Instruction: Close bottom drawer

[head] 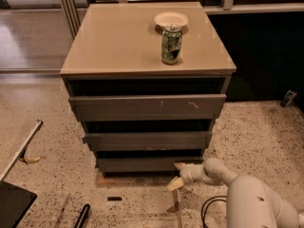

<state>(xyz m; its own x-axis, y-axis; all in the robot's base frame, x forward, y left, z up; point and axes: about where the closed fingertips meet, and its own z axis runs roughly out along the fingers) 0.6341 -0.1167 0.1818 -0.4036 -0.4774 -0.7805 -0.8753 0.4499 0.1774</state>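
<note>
Camera view: the gripper (176,175) sits low, near the floor, at the right end of the bottom drawer (137,165), its fingers spread apart (upper tip against the drawer front). A can (171,44) and a bowl (171,19) stand on the cabinet top (118,42).

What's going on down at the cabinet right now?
The robot's arm reaches low to the cabinet. Its gripper is open at the right end of the bottom drawer, with one fingertip at the drawer front. Whether the drawer is fully in cannot be told. A green can and a white bowl sit on top.
</note>
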